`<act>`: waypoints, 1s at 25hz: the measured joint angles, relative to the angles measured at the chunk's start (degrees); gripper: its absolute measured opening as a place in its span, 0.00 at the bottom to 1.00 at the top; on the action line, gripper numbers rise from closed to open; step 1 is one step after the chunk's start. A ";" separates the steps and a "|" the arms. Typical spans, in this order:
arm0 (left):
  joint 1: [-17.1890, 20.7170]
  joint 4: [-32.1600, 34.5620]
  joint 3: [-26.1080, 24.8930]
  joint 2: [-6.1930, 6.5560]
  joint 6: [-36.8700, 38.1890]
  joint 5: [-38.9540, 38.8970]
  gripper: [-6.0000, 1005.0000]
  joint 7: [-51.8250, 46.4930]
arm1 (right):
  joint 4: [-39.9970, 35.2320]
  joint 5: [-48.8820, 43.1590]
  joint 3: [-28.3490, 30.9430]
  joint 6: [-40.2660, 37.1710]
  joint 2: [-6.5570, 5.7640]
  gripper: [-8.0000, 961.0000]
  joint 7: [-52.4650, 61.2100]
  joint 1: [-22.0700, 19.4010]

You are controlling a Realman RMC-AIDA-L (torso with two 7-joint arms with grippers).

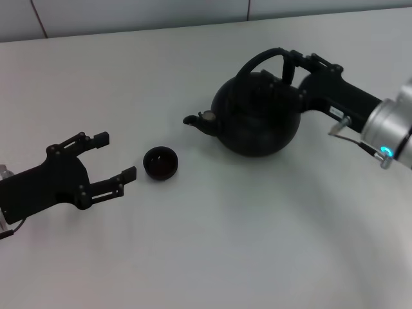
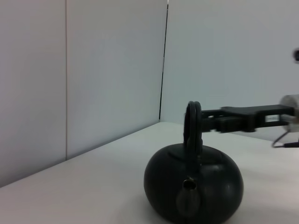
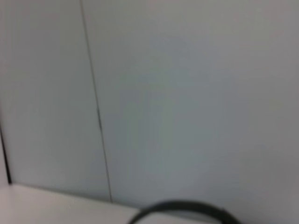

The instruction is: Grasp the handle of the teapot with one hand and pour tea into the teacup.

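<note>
no writing, label, brand, number or sign can be read in any of the three views.
</note>
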 joint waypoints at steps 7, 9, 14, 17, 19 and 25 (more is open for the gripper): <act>0.10 0.87 0.02 0.00 1.26 -0.09 0.87 -1.12 | -6.15 -0.19 2.48 -10.01 0.18 0.81 0.11 -5.88; 0.07 1.04 0.00 0.00 2.04 -0.09 0.87 -1.16 | -6.10 -0.33 2.55 -11.14 0.06 0.81 0.10 -5.40; 0.18 1.60 -0.04 0.30 9.45 -0.08 0.87 -1.23 | -6.69 -4.67 0.19 -17.74 -0.31 0.81 -2.61 -2.40; 0.21 1.81 -0.05 0.78 12.94 0.01 0.87 -1.37 | -9.20 -11.23 0.06 -19.13 -0.60 0.81 0.23 -1.50; 0.36 2.32 -0.05 2.14 18.73 0.22 0.87 -1.85 | -15.54 -26.86 1.45 -23.09 -1.02 0.81 8.68 -0.81; 0.50 2.33 -0.12 3.37 21.54 0.08 0.87 -1.90 | -19.95 -35.59 4.34 -27.84 -0.56 0.81 14.32 -1.29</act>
